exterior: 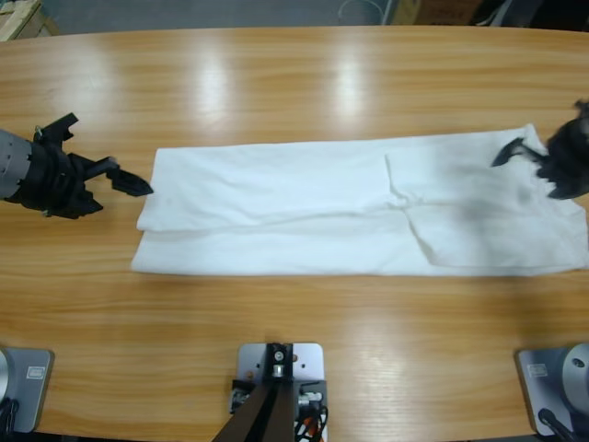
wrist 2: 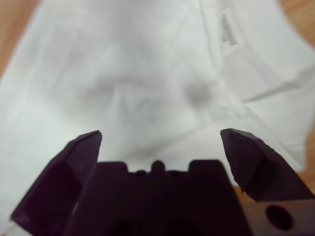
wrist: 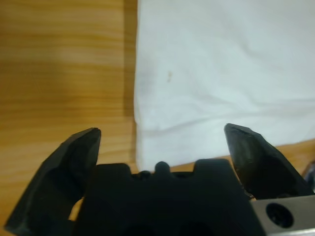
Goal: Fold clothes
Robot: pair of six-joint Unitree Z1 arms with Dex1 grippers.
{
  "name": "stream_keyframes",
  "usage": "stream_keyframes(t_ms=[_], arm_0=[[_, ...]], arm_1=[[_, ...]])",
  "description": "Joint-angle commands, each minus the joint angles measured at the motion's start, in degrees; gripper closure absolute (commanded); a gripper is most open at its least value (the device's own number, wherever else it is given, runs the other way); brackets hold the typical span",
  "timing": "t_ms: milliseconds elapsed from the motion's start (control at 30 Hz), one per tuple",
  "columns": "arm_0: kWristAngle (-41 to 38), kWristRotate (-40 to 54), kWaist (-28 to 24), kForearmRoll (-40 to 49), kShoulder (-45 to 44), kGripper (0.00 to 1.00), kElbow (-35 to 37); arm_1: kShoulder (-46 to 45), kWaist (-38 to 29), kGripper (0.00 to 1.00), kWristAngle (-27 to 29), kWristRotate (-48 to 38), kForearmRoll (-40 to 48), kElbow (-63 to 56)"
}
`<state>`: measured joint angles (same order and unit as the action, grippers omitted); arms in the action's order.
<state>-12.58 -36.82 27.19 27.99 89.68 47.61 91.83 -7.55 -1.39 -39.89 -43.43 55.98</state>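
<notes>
The long wooden surface (exterior: 294, 83) shows pale glare streaks along its far side, and the T-shirt (exterior: 304, 207) lies across its middle as a long white band running from one gripper to the other. As far as the pictures show, the lengthwise folds look done: the sides appear turned in, one layer overlaps another along the near edge, and a flap with a slanted edge lies over the end by the right gripper (exterior: 538, 166). What seems left is folding the band across its length into a compact stack. The fabric is thin and soft, with shallow wrinkles and a faint grey shadow near that flap; the right wrist view shows a small label at the collar (wrist 2: 227, 27).

The left gripper (exterior: 124, 181) sits at the opposite end, its tips just at the cloth's edge, jaws spread and holding nothing. The right gripper hovers over its end of the shirt, jaws likewise apart and empty.
</notes>
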Motion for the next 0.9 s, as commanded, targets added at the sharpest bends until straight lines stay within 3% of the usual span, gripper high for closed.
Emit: stream_keyframes(t_ms=[33,167,433,667,900], arm_0=[[-16.95,9.79,-7.5,-10.43,10.36,0.148,-8.55],[-19.06,11.04,-9.38,-18.03,15.81,0.147,-12.1],[-19.74,13.09,-13.76,-20.61,19.18,0.147,-12.13],[-20.57,15.57,-14.52,-16.94,23.68,0.147,-12.26],[-24.24,19.42,-15.92,-6.65,24.51,0.147,-8.18]], arm_1=[[-7.17,-2.82,0.0,1.13,4.03,-5.62,1.5],[-6.91,-3.7,0.0,0.79,4.03,-5.53,1.5],[-6.75,-3.88,0.0,0.78,4.03,-5.53,1.5],[-6.19,-3.88,0.0,0.83,4.03,-5.48,1.5],[-5.19,-4.19,0.0,1.01,4.03,-4.95,1.4]])
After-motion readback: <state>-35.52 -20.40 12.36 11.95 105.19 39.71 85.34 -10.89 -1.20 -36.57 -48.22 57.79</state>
